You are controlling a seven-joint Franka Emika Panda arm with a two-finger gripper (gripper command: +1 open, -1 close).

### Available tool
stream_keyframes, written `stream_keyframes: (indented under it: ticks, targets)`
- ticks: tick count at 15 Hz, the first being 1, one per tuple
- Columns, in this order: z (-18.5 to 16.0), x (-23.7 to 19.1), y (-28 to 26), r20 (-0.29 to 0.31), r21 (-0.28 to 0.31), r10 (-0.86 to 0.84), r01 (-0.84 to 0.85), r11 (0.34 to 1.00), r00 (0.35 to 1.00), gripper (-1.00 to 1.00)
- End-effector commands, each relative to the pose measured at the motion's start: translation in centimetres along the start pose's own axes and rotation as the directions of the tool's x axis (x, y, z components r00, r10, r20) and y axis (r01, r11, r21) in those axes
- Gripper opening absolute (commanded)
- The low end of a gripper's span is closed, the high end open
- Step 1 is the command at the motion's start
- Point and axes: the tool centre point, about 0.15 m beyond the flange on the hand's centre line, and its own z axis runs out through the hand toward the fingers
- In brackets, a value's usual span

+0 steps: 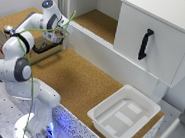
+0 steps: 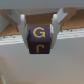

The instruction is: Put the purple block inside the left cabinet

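Observation:
The purple block (image 2: 40, 41), a cube with yellow letters on its faces, is clamped between my two fingers (image 2: 23, 26) in the wrist view. My gripper (image 2: 40, 38) is shut on it and holds it in the air. In the exterior view the gripper (image 1: 58, 38) hangs at the exterior view's left, just off the left end of the left cabinet (image 1: 97, 20), whose brown cork floor lies open between white walls. The block itself does not show in the exterior view, as the hand hides it.
A white door with a black handle (image 1: 145, 43) closes the cabinet section on the exterior view's right. A shallow white tray (image 1: 124, 113) lies on the cork table (image 1: 77, 78). A closed box (image 1: 43, 47) stands under the arm. A green cable (image 1: 64, 26) loops past the wrist.

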Motion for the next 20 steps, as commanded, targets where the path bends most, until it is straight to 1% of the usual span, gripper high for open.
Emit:
stream_keyframes:
  ticks: [1,4,5,7,12,14,15,18,19,20]
  targets:
    - [3.1,7.0,-2.0,0.174,-0.228,0.103,-0.061,0.972,0.979,-1.0]
    - [4.3,9.3,-1.2,0.158,-0.231,0.103,-0.065,0.971,0.982,-1.0]
    - [5.0,10.1,-1.1,0.162,-0.229,0.092,-0.053,0.972,0.982,-1.0]
    - [6.1,11.4,-0.8,0.147,-0.214,0.078,-0.045,0.976,0.986,-1.0]
    - [10.4,15.5,-0.3,0.152,-0.213,0.029,0.004,0.977,0.988,-1.0]
    - [12.0,16.9,-0.2,0.132,-0.217,0.027,0.003,0.976,0.991,-1.0]
    - [12.7,17.6,0.3,0.138,-0.215,0.023,0.008,0.977,0.99,-1.0]
    - [14.3,18.7,0.2,0.13,-0.215,0.018,0.01,0.977,0.991,-1.0]
    - [14.7,19.0,0.4,0.138,-0.212,0.013,0.016,0.977,0.99,-1.0]
    - [14.9,19.3,0.5,0.122,-0.215,0.008,0.018,0.976,0.992,-1.0]
